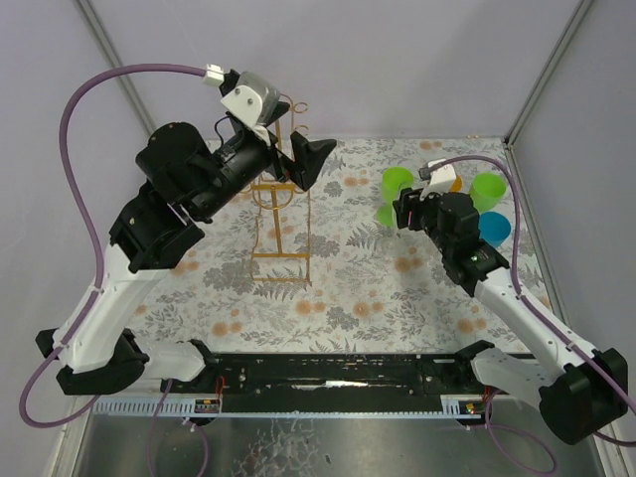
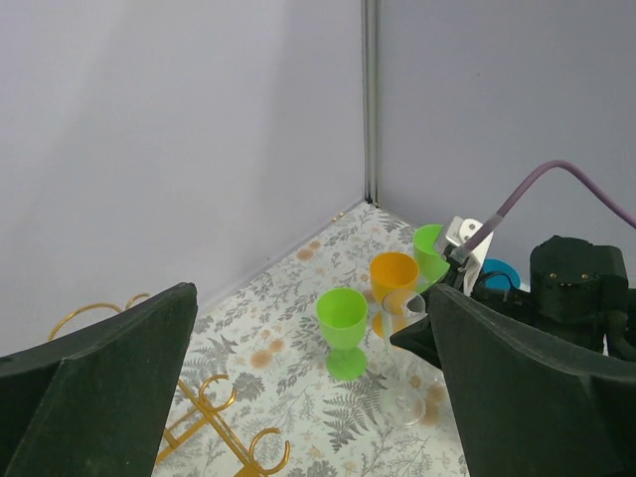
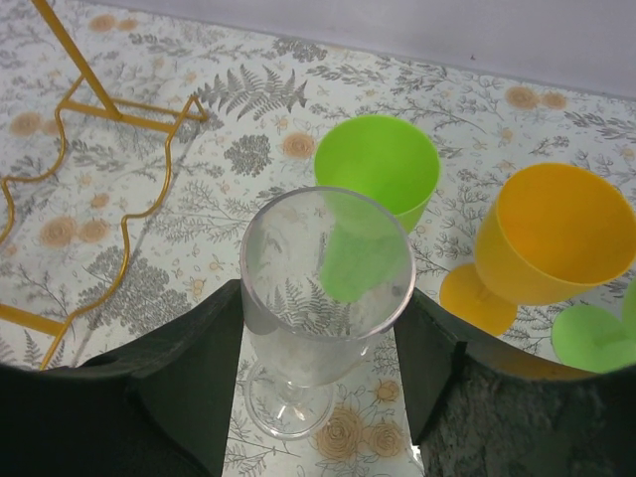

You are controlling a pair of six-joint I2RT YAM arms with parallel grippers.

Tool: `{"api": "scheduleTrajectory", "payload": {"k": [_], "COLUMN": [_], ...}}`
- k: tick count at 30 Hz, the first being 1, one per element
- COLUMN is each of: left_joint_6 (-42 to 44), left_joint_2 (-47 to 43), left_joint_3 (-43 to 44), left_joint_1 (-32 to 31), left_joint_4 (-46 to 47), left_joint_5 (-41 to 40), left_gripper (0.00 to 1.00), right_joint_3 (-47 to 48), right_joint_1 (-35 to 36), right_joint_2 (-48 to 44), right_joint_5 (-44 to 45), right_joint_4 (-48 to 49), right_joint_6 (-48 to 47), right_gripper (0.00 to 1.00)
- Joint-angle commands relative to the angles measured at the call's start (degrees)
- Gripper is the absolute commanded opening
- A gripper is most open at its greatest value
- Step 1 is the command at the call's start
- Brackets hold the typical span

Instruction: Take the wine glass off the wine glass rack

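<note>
Clear of the gold wire rack (image 1: pixel 281 214) to its left, the right gripper (image 3: pixel 323 328) clasps the clear wine glass (image 3: pixel 328 258) upright, likely to stand it; the left gripper (image 2: pixel 308 343) gapes wide, empty.

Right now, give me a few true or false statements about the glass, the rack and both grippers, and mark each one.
1. The wine glass is between the fingers of the right gripper. True.
2. The wine glass hangs from the wine glass rack. False: it is off the rack, upright in the right gripper.
3. The left gripper is clamped on the rack. False: its jaws stand wide open, holding nothing.
4. An orange cup stands beside a green cup. True.
</note>
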Motion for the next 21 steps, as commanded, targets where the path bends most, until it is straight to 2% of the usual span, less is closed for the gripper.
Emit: {"api": "scheduleTrajectory", "payload": {"k": [1, 11, 18, 21], "left_joint_6": [-4.8, -6.23, -5.97, -6.24], "left_joint_2": [-1.07, -2.98, -4.1, -4.27], "left_joint_3": [-1.74, -3.4, -4.53, -4.75], "left_joint_1": [2.01, 3.98, 4.41, 4.68], "left_joint_4": [1.0, 0.81, 0.81, 0.76], "left_joint_5": [2.44, 3.93, 4.07, 4.63], "left_gripper": [1.0, 1.0, 1.0, 1.0], "right_joint_3": [-1.62, -2.45, -5.64, -6.92], "right_joint_1": [0.76, 1.29, 1.28, 1.31], "right_joint_2": [0.9, 6.71, 6.15, 5.4], "right_joint_5": [-1.64, -2.1, -1.77, -1.6], "right_joint_4": [8.55, 10.48, 14.47, 15.82], "right_joint_6": [-3.8, -6.39, -6.51, -6.55], "right_gripper": [0.33, 0.34, 0.36, 0.4]}}
